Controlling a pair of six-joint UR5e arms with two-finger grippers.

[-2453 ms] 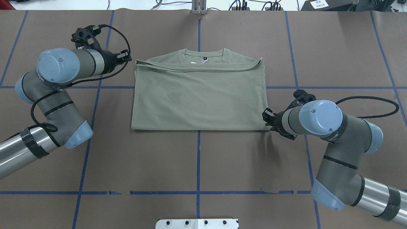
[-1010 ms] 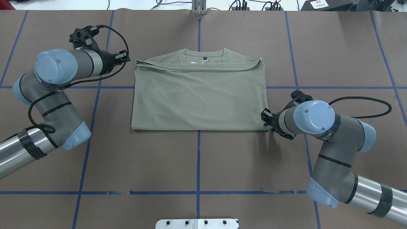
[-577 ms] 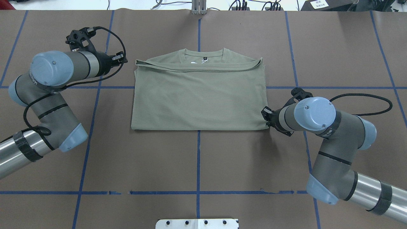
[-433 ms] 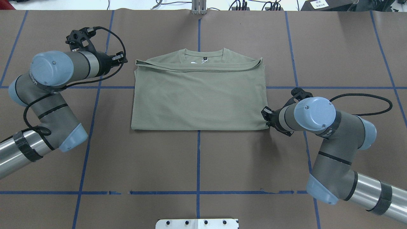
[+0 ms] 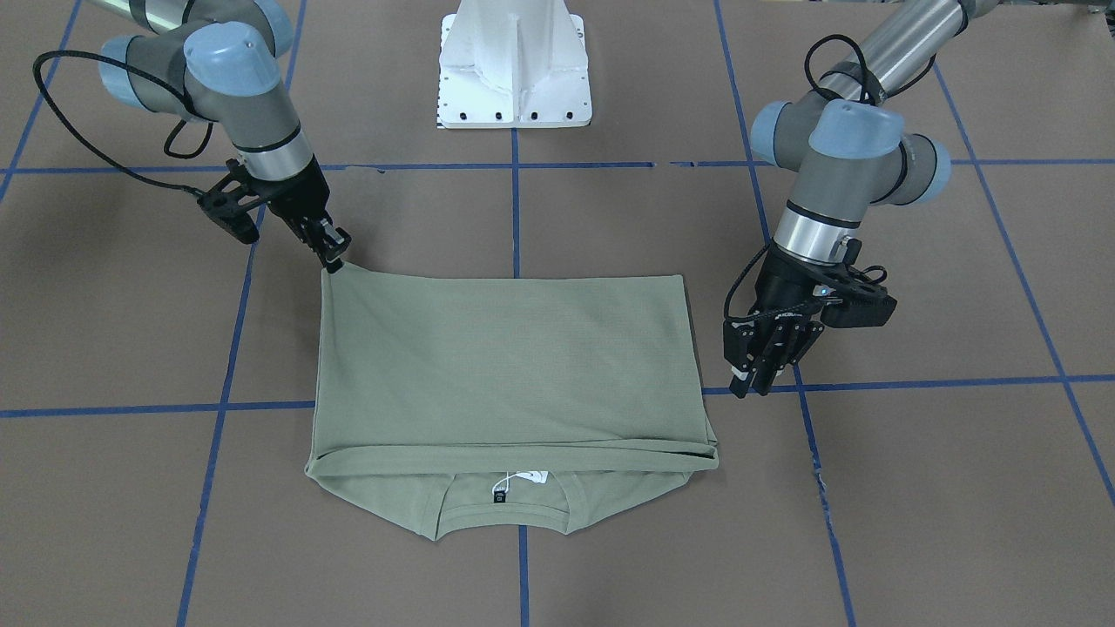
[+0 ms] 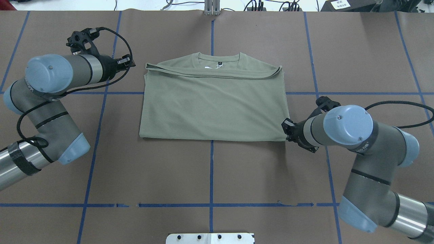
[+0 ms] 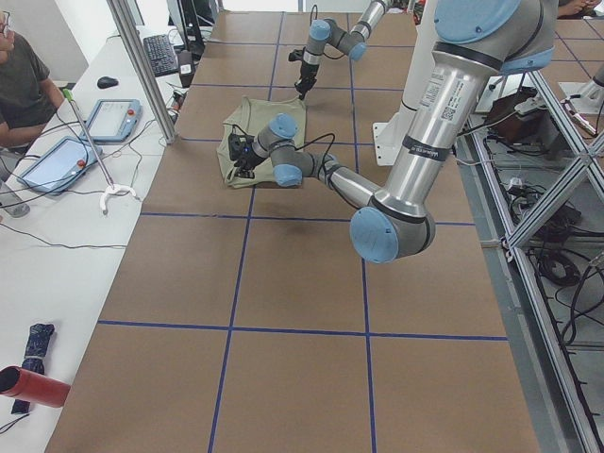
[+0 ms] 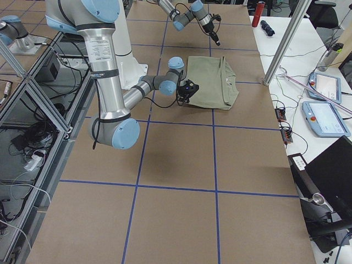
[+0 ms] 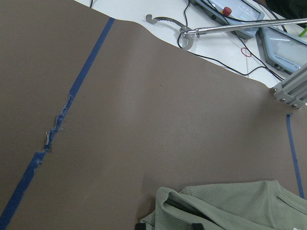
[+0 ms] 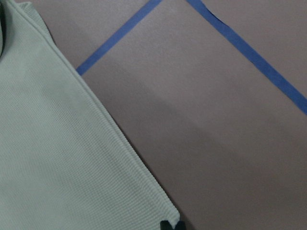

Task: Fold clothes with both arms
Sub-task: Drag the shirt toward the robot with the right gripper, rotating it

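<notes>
Brown paper covers the table, gridded with blue tape; the folded shirt lies at centre, its neck away from the white base. The right gripper pinches the shirt corner nearest the base, while the left gripper hangs just beside the opposite edge, not touching it. Overhead, both sets of fingers are in view. From the left end, a person, cut off by the frame, sits at a white bench. The left wrist view shows fingertips spread apart.
</notes>
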